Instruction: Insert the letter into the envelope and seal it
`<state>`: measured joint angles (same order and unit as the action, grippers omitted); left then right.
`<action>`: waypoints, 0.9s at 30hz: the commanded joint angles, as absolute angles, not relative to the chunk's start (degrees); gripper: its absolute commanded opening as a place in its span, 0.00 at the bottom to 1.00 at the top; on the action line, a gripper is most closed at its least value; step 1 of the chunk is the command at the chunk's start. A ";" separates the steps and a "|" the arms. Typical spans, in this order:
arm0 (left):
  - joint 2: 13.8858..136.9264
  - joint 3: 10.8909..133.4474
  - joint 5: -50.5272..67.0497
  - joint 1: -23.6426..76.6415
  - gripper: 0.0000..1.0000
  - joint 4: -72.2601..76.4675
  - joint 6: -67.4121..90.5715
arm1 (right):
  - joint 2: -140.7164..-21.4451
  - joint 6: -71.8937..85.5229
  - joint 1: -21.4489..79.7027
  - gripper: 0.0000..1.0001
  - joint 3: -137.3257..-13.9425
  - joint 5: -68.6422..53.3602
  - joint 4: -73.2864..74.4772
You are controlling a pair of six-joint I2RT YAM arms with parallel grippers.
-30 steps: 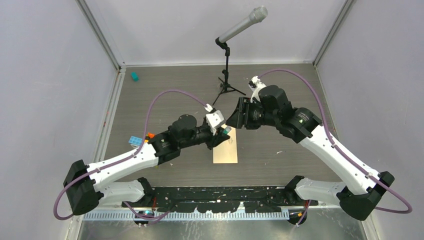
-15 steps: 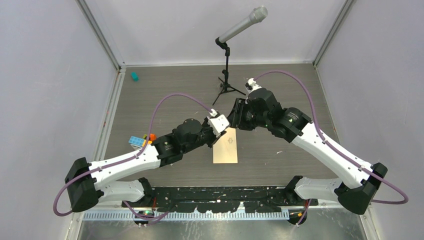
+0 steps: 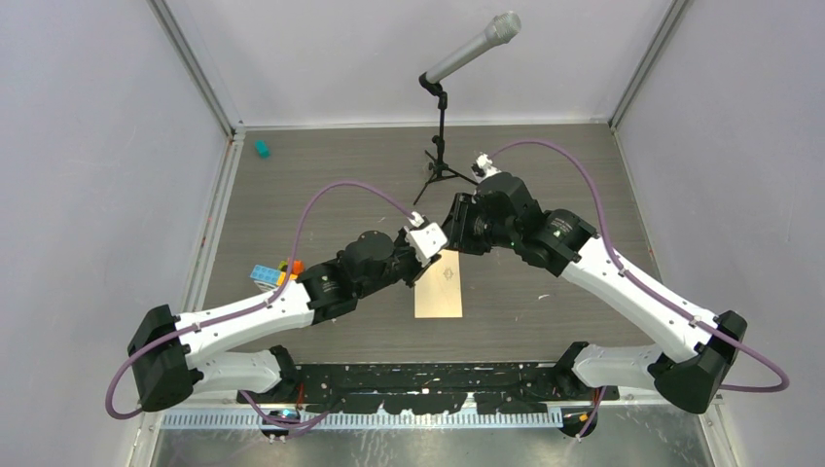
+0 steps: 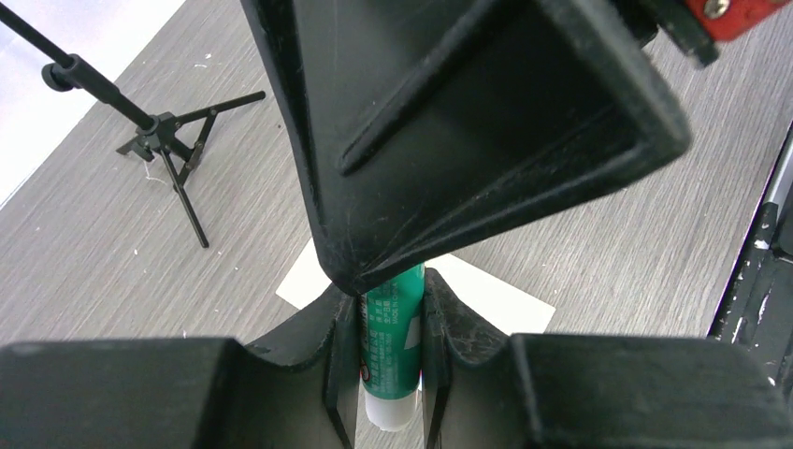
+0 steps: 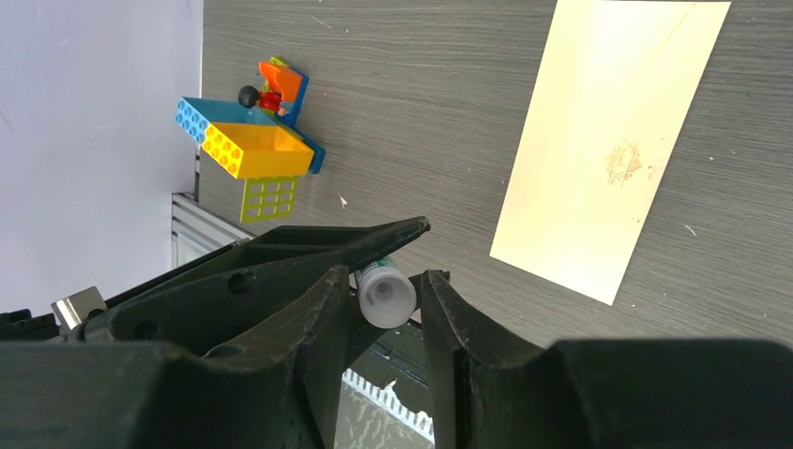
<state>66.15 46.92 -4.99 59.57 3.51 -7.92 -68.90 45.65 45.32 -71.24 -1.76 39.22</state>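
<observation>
My left jaws (image 4: 391,323) pinched and right jaws (image 5: 385,297) were closing on one green-and-white glue stick (image 4: 392,351) above the tan paper envelope (image 3: 440,287).

Overhead view, two close wrist views (envelope (image 3: 439,287) shared)

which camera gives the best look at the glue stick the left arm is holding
The left wrist view: the glue stick fills the centre, its green printed body and white end clear between the left gripper's fingers. The right wrist view shows only its white end between the right gripper's fingers. The top view hides it behind the grippers.
</observation>
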 commanded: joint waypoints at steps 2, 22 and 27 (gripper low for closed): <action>66.19 47.73 -6.42 59.85 0.00 7.64 -7.14 | -68.64 46.40 45.67 0.38 -71.11 -1.73 36.76; 63.87 44.08 52.90 46.50 0.00 23.91 26.43 | -64.73 24.36 44.38 0.11 -72.24 -28.11 37.50; 62.50 45.14 44.83 46.49 0.00 14.76 20.54 | -64.58 25.54 44.32 0.30 -73.20 -27.39 38.13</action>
<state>65.12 43.42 44.21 45.76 13.45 21.76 -64.47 26.76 43.75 -70.91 -22.55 40.66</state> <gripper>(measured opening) 0.248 0.276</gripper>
